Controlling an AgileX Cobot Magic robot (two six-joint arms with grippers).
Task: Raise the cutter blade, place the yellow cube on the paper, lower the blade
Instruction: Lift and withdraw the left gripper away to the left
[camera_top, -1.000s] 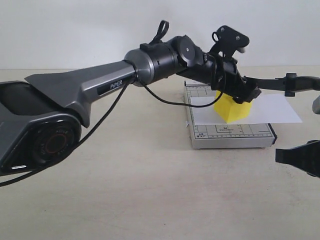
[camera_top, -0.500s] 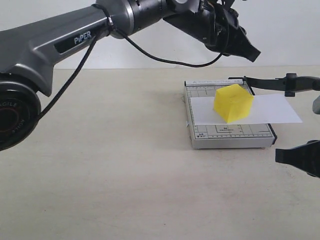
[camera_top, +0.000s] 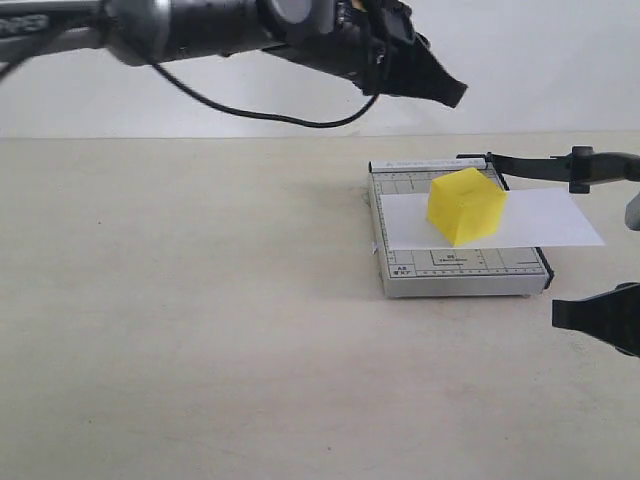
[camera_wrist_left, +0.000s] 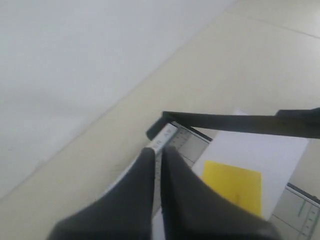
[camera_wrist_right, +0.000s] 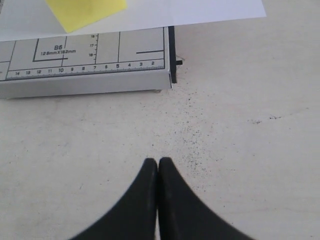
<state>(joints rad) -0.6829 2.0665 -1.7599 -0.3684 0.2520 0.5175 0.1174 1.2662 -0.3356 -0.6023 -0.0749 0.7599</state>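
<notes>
The yellow cube (camera_top: 466, 205) sits on the white paper (camera_top: 555, 222), which lies across the grey gridded cutter base (camera_top: 460, 268). The cutter blade (camera_top: 540, 165) stands raised off the base, reaching right from its hinge at the far corner, and its thick handle (camera_top: 600, 166) is near the right edge. My left gripper (camera_top: 455, 93) hangs high above and left of the cube, shut and empty. In the left wrist view the left gripper (camera_wrist_left: 159, 150) points down toward the base (camera_wrist_left: 192, 146), cube (camera_wrist_left: 232, 186) and blade (camera_wrist_left: 235, 121). My right gripper (camera_wrist_right: 158, 162) is shut, low over the table in front of the base (camera_wrist_right: 90, 62).
The beige tabletop (camera_top: 200, 300) stretches out left of and in front of the cutter. A white wall rises behind it. The right arm's dark body (camera_top: 605, 318) sits at the lower right edge. Black specks dot the table (camera_wrist_right: 200, 135) near the right gripper.
The left arm has lifted up and pulled back to the left, away from the yellow cube. The cube stays on the paper. The right arm and blade have not moved.
</notes>
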